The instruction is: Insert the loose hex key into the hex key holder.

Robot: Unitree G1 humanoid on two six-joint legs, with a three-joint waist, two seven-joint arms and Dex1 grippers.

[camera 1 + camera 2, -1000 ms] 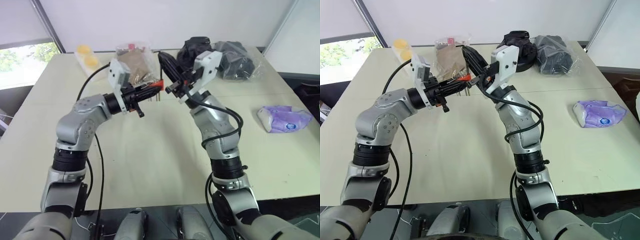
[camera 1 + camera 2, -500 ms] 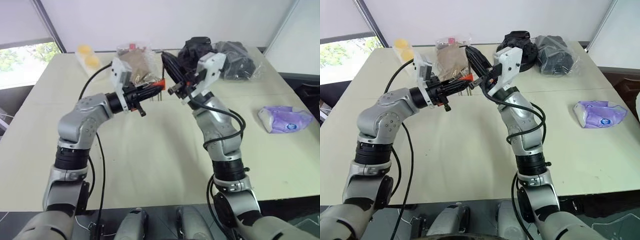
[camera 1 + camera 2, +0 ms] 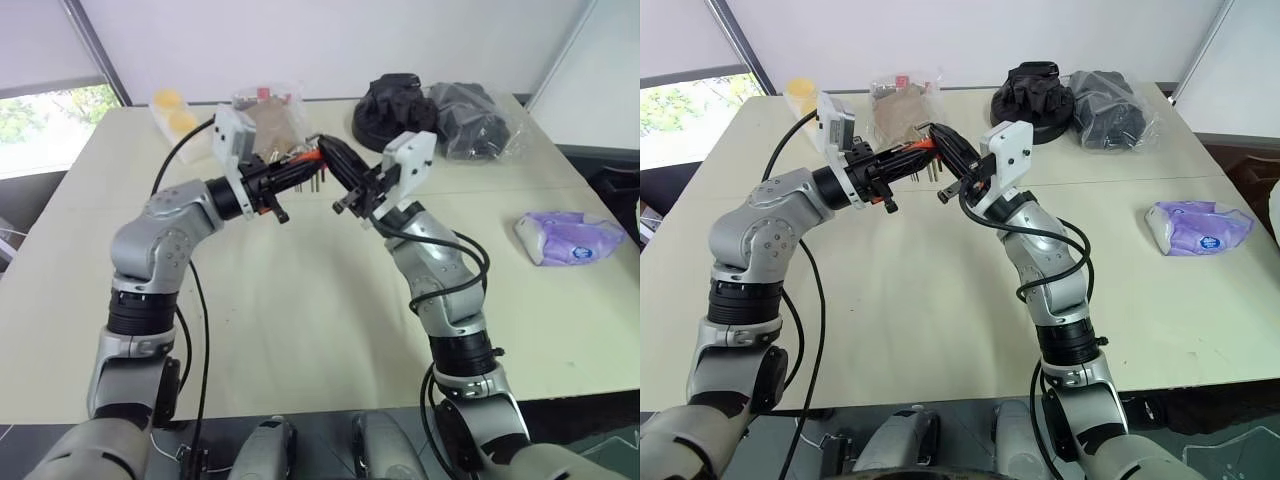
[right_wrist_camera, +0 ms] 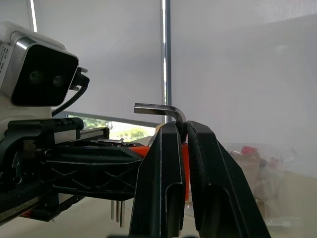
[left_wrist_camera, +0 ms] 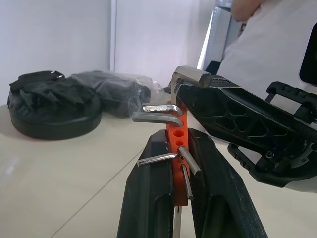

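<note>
Up above the desk (image 3: 300, 330), the left hand (image 5: 179, 163) is clenched on the red-orange hex key holder (image 5: 177, 148), several grey keys jutting from its side. Just beside it, the right hand (image 4: 181, 130) grips the loose hex key (image 4: 157, 108) between its fingertips, the bent end poking out, close against the holder. A purple packet (image 3: 568, 236) lies well apart on the desk.

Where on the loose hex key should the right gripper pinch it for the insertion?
Pinch the loose hex key on one leg just past the bend, as the right gripper has it: fingers flat on both sides, the other leg jutting free sideways. The pinched leg's lower end can probably be steered at the hex key holder, clamped in the left gripper.
</note>
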